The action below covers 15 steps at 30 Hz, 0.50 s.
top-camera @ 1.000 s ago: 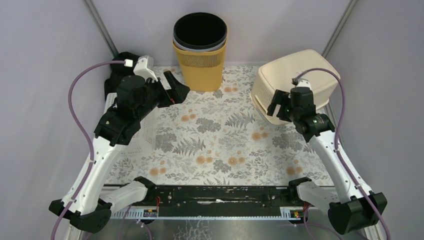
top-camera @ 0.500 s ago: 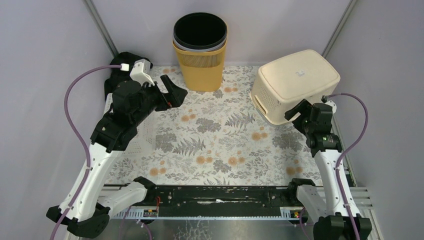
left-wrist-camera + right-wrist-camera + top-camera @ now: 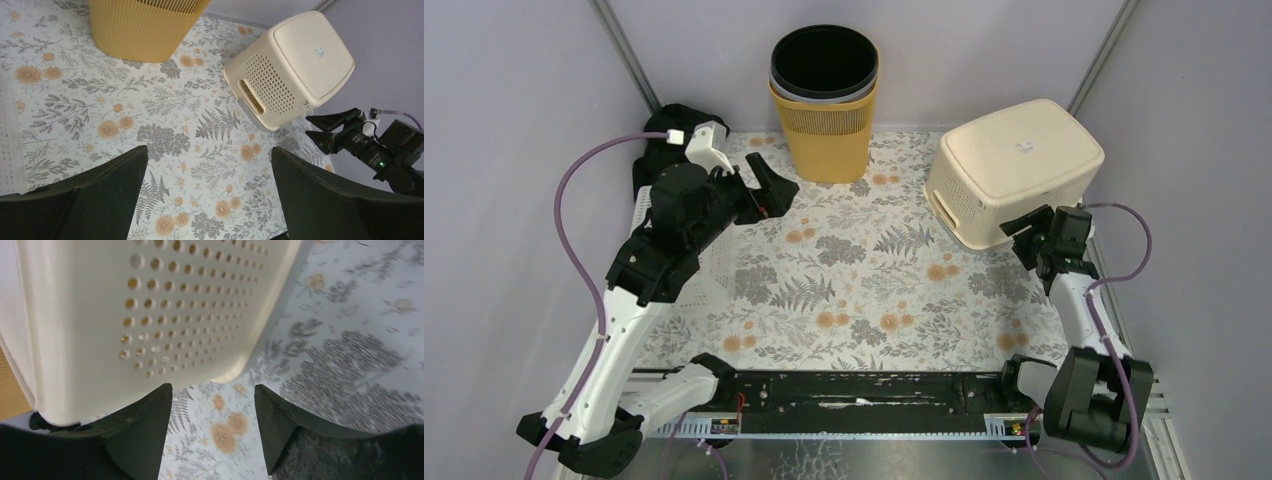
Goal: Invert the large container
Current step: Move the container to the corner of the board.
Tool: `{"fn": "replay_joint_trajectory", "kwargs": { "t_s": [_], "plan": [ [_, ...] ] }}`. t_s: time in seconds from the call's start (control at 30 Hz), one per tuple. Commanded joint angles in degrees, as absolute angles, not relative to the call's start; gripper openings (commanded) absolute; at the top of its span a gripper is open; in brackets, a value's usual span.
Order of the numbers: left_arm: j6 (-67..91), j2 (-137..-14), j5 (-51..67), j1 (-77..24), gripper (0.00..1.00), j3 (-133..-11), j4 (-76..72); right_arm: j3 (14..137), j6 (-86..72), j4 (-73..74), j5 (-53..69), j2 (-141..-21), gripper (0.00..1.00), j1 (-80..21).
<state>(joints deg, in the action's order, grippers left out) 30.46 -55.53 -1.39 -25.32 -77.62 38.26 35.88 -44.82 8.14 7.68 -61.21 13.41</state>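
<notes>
Overhead view, with both wrist views. I read the large container, a cream bin with perforated walls, at the far right corner of the flowered table cover. Its closed base faces up and carries a small label, and its rim is turned down toward the cover. The left wrist view shows the same bin with a slot handle in its perforated side. The right gripper sits low, just beside the bin's near wall. In its own view the two fingers stand apart with only the cover showing between them, and the perforated wall fills the field above. Whether a finger touches that wall I cannot tell. The left gripper hangs above the far left part of the cover, its jaws spread wide on nothing, well apart from the bin. A yellow ribbed wastebasket with a dark liner stands upright at the far middle edge. A white perforated tray lies along the left side beneath the left arm.
</notes>
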Motion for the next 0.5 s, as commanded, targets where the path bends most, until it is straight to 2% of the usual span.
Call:
{"fn": "replay_joint_trajectory", "kwargs": {
  "t_s": [0.0, 0.23, 0.47],
  "plan": [
    [29.45, -55.33, -1.71, -24.97, 1.0, -76.89, 36.29, 37.38, -49.52, -7.41, 13.95, -68.39, 0.67, 13.62],
    [28.92, -55.46, -2.96, -24.91, 1.0, -78.87, 37.89, 40.03, -56.04, -21.37, 20.33, -81.21, 0.62, 13.5],
    [29.58, -55.86, -2.79, -24.87, 1.0, -79.11, 38.14, 42.4, -59.82, -27.28, 19.22, -88.12, 0.63, 12.81]
  ]
}}
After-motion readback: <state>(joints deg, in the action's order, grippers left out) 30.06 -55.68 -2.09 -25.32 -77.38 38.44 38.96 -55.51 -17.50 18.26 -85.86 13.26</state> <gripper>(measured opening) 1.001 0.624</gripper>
